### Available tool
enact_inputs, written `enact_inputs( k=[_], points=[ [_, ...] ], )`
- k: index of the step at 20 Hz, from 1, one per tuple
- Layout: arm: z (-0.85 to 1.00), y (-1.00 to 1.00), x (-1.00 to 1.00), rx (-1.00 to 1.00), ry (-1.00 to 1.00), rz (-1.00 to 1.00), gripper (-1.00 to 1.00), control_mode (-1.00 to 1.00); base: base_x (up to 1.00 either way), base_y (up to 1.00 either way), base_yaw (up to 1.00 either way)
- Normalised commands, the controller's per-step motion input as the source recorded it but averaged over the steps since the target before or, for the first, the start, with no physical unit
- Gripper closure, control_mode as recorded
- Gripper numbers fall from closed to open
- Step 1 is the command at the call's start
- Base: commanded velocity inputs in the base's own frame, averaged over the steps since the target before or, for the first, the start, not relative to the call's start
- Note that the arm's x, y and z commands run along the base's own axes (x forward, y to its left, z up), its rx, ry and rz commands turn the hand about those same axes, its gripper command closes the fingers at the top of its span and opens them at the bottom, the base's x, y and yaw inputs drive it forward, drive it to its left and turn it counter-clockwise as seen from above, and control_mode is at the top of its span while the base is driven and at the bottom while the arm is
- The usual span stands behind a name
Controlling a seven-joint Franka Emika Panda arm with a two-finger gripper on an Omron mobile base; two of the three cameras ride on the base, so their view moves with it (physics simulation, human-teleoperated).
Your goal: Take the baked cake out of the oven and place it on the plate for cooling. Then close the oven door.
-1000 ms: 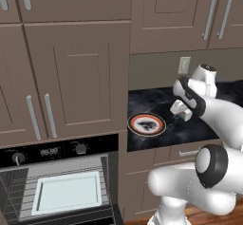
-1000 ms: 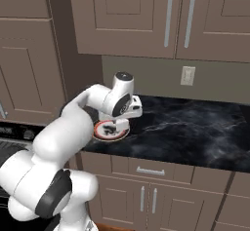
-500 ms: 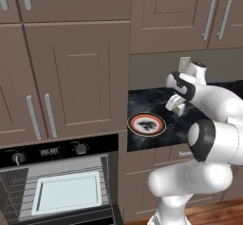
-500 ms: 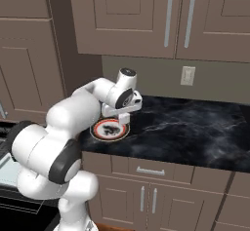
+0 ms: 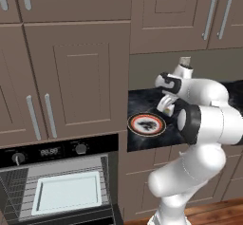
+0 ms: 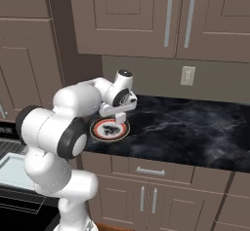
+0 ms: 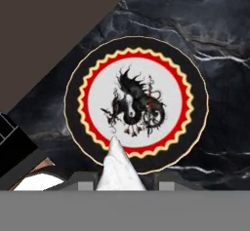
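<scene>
The round plate (image 7: 136, 103), black-rimmed with a red-orange ring and a dark dragon pattern, lies bare on the black marble counter (image 6: 195, 127). My gripper (image 7: 122, 179) hangs just above the plate's near-right edge, shut on the baked cake (image 7: 118, 169), a small whitish wedge pointing at the plate. From the base views the gripper (image 5: 166, 106) (image 6: 119, 114) hovers over the plate (image 5: 146, 124) (image 6: 108, 130), with the cake (image 6: 120, 118) in its fingers. The black oven (image 5: 47, 150) at lower left stands open, and its door (image 6: 24, 203) is folded down.
A pale rectangular tray (image 5: 66, 191) sits on the oven's rack. Brown cabinets (image 5: 76, 72) rise above the oven and over the counter. A wall outlet (image 6: 186, 75) sits on the backsplash. My own elbow (image 5: 204, 124) bulks to the right of the plate.
The gripper has carried the cake a little to the left, closer over the plate, while the elbow swung up. Plate and oven have not moved.
</scene>
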Motion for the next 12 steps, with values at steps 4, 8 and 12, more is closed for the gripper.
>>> enact_inputs(
  k=[4,8,12],
  points=[
    [-0.36,0.21,0.19,0.00,0.05,0.04,1.00,-1.00,0.00,0.00,0.00],
    [-0.24,0.16,0.25,0.00,0.02,0.05,1.00,-1.00,0.00,0.00,0.00],
    [-0.14,0.08,0.32,0.00,0.04,0.03,1.00,-1.00,0.00,0.00,0.00]
  ],
)
